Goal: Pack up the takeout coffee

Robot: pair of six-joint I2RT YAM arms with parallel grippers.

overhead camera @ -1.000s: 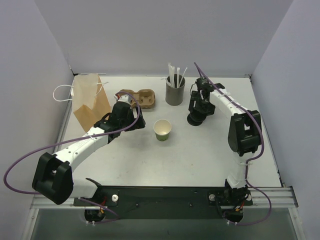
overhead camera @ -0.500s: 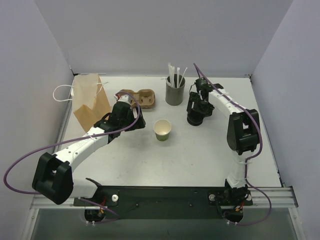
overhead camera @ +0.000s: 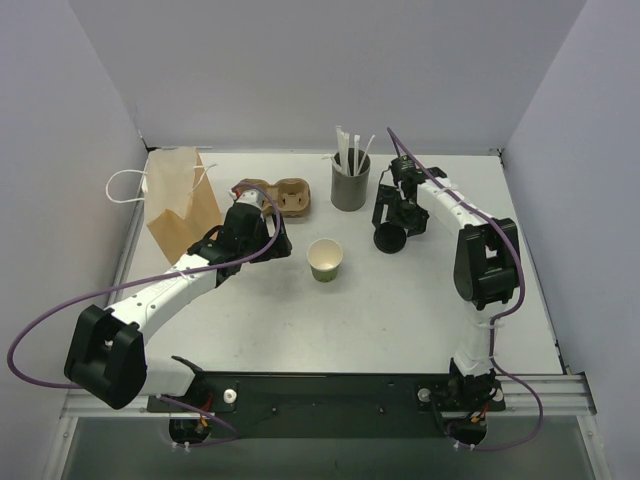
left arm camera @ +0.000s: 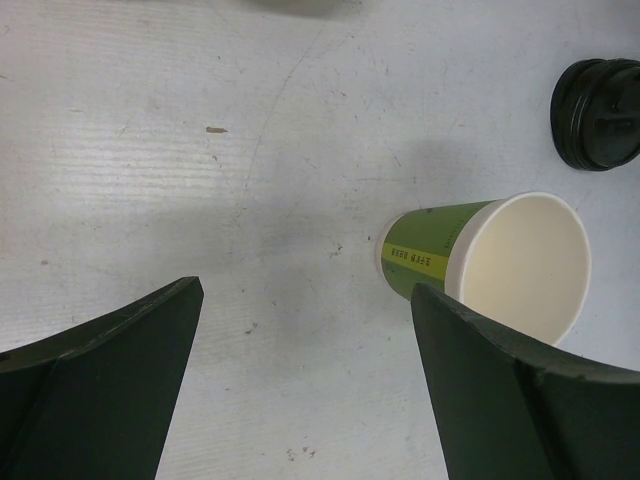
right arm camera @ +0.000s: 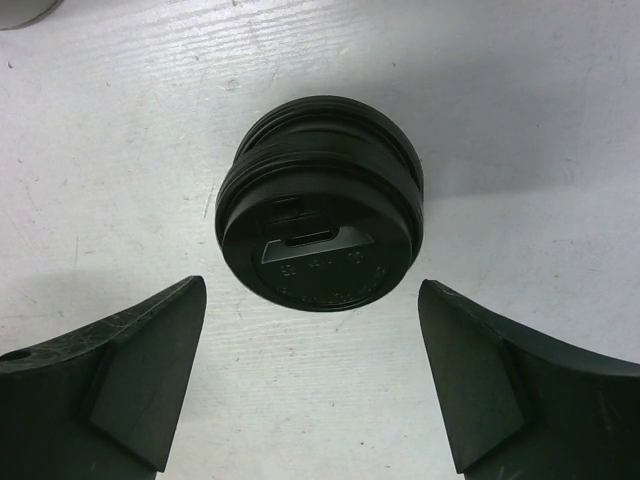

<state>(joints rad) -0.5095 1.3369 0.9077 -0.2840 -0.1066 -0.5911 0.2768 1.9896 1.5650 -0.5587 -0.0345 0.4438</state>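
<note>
From above, my right arm reaches forward, my right end effector (overhead camera: 393, 218) released over a small stack of black lids, which lies on the worktop (overhead camera: 400, 310) near the straw holder (overhead camera: 350, 188); in the left wrist view my left end effector (left arm camera: 305, 290) is spread wide (the lidless cup (left arm camera: 500, 265) sits off to one side); in the right wrist view gaps flank the black lids (right arm camera: 318, 232).

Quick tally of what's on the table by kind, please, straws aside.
Paper cup: 1 (open cup)
Stack of lids: 1
Paper bag: 1
Cardboard cup carrier: 1
Straw holder: 1
Total: 5
</note>
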